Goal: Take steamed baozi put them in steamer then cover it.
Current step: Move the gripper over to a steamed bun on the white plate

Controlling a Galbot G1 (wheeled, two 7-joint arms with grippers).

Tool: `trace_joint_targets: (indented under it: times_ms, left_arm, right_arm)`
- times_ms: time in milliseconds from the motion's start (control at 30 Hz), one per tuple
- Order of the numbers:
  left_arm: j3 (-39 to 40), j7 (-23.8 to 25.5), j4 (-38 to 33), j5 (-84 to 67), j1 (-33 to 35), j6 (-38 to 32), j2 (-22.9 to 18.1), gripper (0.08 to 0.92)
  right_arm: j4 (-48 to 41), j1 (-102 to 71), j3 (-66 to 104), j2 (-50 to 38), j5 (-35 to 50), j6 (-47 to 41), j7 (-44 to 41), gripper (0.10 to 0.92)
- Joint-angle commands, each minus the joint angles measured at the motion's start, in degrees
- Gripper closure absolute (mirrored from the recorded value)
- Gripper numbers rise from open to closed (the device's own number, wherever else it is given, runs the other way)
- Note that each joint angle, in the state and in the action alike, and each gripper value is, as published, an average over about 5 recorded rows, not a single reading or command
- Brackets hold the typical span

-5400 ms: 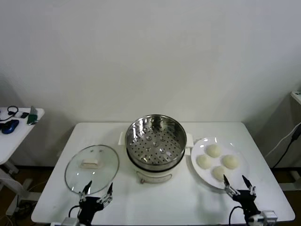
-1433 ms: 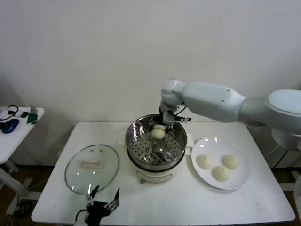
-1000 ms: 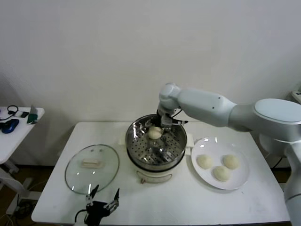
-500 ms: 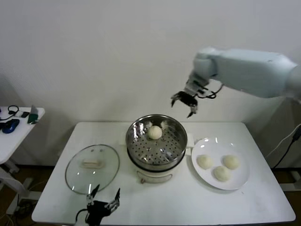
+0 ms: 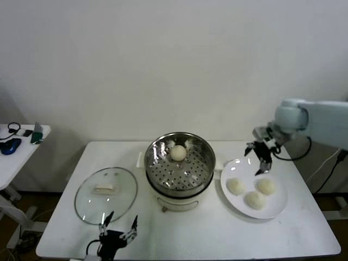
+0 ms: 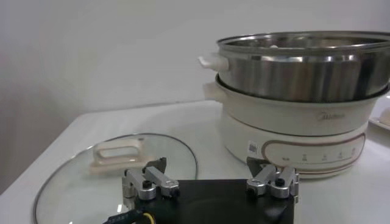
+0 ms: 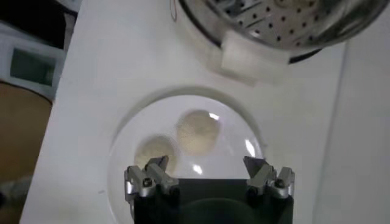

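Observation:
The shiny steamer point(image 5: 180, 166) on its white base stands mid-table with one baozi point(image 5: 178, 153) resting on its perforated floor near the back. Three baozi point(image 5: 235, 186) point(image 5: 266, 186) point(image 5: 254, 199) lie on the white plate point(image 5: 232, 169) at the right. My right gripper point(image 5: 260, 156) hangs open and empty above the plate's far edge. In its wrist view point(image 7: 207, 167), two baozi point(image 7: 198, 131) point(image 7: 155, 152) show below. The glass cover point(image 5: 106, 187) lies flat left of the steamer. My left gripper point(image 5: 117, 231) waits open at the front edge, the cover point(image 6: 116, 176) just ahead of it.
A small side table point(image 5: 16, 138) with a mouse and small items stands off to the far left. The steamer's base has white side handles point(image 7: 247, 58). White tabletop stretches in front of the steamer and plate.
The right gripper left one baozi in the steamer, lifted away open and swung right, down over the plate. The left arm has stayed put.

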Motion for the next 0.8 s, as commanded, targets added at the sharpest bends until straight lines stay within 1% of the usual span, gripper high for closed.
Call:
trace_joint_targets:
  times_ms: [33, 200, 300, 533, 733, 800]
  left_arm:
    - [-0.09, -0.03, -0.15, -0.03, 0.19, -0.08, -0.12, 0.177]
    - [-0.37, -0.1, 0.03, 0.0, 0.43, -0.34, -0.34, 0.177]
    - [-0.55, -0.14, 0.22, -0.01, 0.44, -0.58, -0.46, 0.177]
    - [-0.64, -0.3, 0.65, -0.01, 0.48, -0.73, -0.49, 0.177]
    - [-0.69, -0.3, 0.45, -0.01, 0.39, -0.57, -0.37, 0.177]
    - [-0.65, -0.3, 0.35, -0.01, 0.36, -0.53, -0.36, 0.177]
  right_arm:
    - [-0.76, -17.85, 11.08, -4.53, -5.49, -9.05, 4.02, 0.203]
    - [-8.43, -24.55, 17.9, 0.36, -7.57, -8.76, 5.22, 0.203]
    - [-11.5, -26.17, 19.71, 2.78, -7.54, -8.53, 5.71, 0.203]
    - [-13.07, -28.5, 20.84, 5.1, -7.29, -8.57, 6.23, 0.211]
    - [-13.2, -28.4, 21.37, 5.31, -7.59, -8.46, 6.22, 0.327]
    - [-12.9, -27.62, 21.34, 5.13, -7.42, -8.41, 5.95, 0.349]
